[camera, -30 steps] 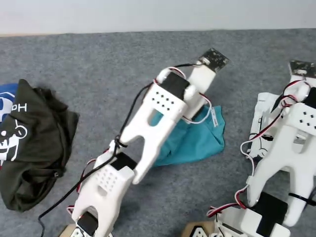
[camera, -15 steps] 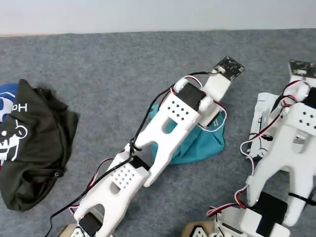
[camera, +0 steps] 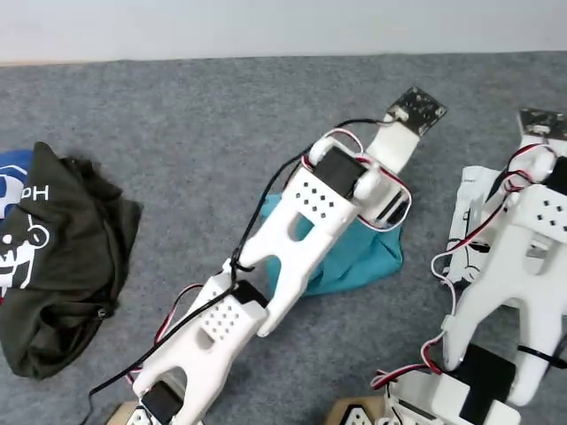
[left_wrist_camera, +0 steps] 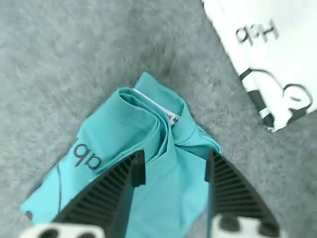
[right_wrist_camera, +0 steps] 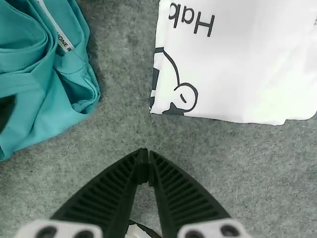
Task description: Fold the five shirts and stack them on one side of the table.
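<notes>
High view, from the left: a dark shirt (camera: 62, 266) lies in a loose, rumpled heap at the table's left edge. It has white print on its side, and a bit of blue shirt (camera: 11, 177) peeks out from under it. The table (camera: 177, 115) is covered in a grey, felt-like fuzzy surface.

Near the middle lies the teal shirt (camera: 354, 257), soft knit cloth partly folded, with bunched ridges near its collar, a small white neck label and dark print on one flap. The left arm (camera: 292, 239), of white plastic with black motors and loose wires, stretches over it. The left gripper (left_wrist_camera: 174, 161) is above the teal shirt with its ribbed black fingers (left_wrist_camera: 124, 183) about half open, and the crumpled collar folds show between them. I cannot tell whether they touch the cloth.

Just right of the teal shirt, with a strip of grey between them, the white shirt (camera: 474, 212) lies flat and folded, with straight edges and black cartoon print. The right arm (camera: 523, 266) stands over it. The right gripper (right_wrist_camera: 147, 163) is closed, its ribbed tips pressed together on nothing, above bare grey surface near the white shirt's corner.
</notes>
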Controlling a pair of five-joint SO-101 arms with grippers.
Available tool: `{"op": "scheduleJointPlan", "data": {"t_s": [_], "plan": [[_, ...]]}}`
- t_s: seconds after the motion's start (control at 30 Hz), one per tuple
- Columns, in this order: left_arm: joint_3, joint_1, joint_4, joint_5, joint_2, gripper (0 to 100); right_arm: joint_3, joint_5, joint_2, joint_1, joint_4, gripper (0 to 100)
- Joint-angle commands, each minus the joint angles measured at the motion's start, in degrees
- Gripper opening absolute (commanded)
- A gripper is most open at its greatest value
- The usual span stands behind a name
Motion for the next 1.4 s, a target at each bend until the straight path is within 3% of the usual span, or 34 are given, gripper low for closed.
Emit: {"op": "scheduleJointPlan", "data": {"t_s": [0.0, 0.17, 0.43, 0.77, 1.03, 1.37], "plan": [[4.79, -2.9, 1.58, -0.62, -10.02, 19, -0.53, -0.09, -3.03, -1.36, 1.89, 1.0], [19.91, -9.85, 1.58, -1.41, -23.12, 1, -0.53, -7.56, -2.51, -9.8, 1.71, 0.9], [49.54, -22.33, 1.32, -7.56, -45.01, 0, -0.7, -20.75, 4.79, -29.23, -6.73, 1.1], [64.57, -43.34, 1.41, -7.91, -58.37, 0, -7.21, -27.52, 23.96, -45.14, -14.73, 0.9], [68.35, -48.53, 1.41, -10.73, -61.8, 0, -11.52, -26.99, 35.82, -46.64, -16.84, 0.9], [68.26, -49.49, 1.41, -10.73, -62.07, 0, -11.6, -18.9, 40.75, -33.19, -5.76, 0.9]]}}
